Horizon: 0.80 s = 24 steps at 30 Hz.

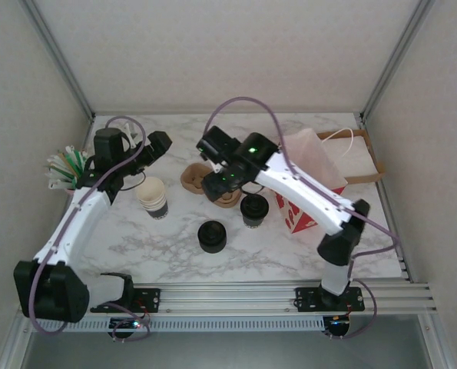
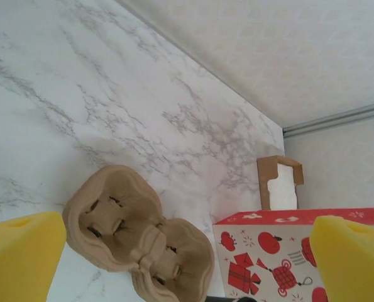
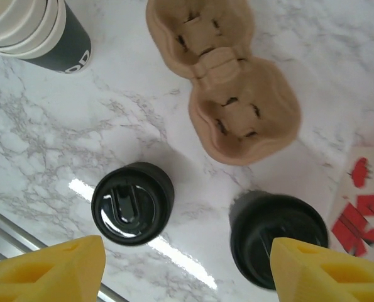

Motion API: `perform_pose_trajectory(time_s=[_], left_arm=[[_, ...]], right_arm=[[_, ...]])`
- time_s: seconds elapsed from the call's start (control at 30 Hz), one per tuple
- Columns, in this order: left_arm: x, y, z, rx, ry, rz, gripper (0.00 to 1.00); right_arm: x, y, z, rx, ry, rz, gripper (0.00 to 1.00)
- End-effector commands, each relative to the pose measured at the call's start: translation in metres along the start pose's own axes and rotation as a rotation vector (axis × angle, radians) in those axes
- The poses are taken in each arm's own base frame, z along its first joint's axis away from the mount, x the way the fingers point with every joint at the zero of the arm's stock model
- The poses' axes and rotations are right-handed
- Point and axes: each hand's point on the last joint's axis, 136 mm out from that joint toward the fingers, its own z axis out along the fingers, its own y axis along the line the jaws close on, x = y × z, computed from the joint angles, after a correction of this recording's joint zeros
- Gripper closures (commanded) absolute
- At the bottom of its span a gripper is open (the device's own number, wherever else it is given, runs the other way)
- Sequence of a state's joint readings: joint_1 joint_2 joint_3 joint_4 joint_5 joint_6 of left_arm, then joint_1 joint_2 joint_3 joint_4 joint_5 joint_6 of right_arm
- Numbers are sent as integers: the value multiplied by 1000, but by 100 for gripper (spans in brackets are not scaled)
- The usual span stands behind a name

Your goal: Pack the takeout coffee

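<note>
The takeout coffee (image 1: pixel 254 210), a small cup under a round black lid, stands on the marble table (image 1: pixel 305 254) beside a red printed paper bag. My right gripper (image 1: pixel 219 183) hovers over the brown two-cup pulp carrier (image 1: pixel 197 178). In the right wrist view its yellow fingers (image 3: pixel 48 270) stand wide apart, so the right gripper (image 3: pixel 187 277) is open and holds nothing. The coffee (image 3: pixel 271 226) shows just inside the right finger, apart from it. My left gripper (image 1: pixel 155 144) is up at the back left, open and holding nothing. Its view looks down on the carrier (image 2: pixel 136 233).
A short stack of black lids (image 1: pixel 212 236) sits left of the coffee, seen as lids (image 3: pixel 132 202) from the right wrist. A stack of lidless white cups (image 1: pixel 153 197) stands near the left arm. Straws (image 1: pixel 63 165) are far left, and an open cardboard box lies behind the paper bag.
</note>
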<state>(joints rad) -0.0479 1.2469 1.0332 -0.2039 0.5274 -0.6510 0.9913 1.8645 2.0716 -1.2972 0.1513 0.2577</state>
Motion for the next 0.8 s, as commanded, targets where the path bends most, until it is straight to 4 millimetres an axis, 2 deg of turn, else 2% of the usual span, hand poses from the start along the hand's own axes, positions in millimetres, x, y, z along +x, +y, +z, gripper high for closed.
perform_pose_trajectory(time_s=[0.0,0.17,0.47,0.67,0.77], left_arm=[[-26,-22,4,95,-39,23,0],[-38,-13,29,78,-24,13,0],[-42,5,64,67,17,-7,0],[-37,10,66,64,28,-5,0],[-34,11,64,63,32,-3,0]], right_arm=[[-19,15,24,-25,-3,-58,30],[-29,2,75,46,72,-79,32],[-51,-15,130,15,117,-90,39],[-57,-31,161,-12,136,-69,48],[-59,-32,171,-41,140,-79,50]])
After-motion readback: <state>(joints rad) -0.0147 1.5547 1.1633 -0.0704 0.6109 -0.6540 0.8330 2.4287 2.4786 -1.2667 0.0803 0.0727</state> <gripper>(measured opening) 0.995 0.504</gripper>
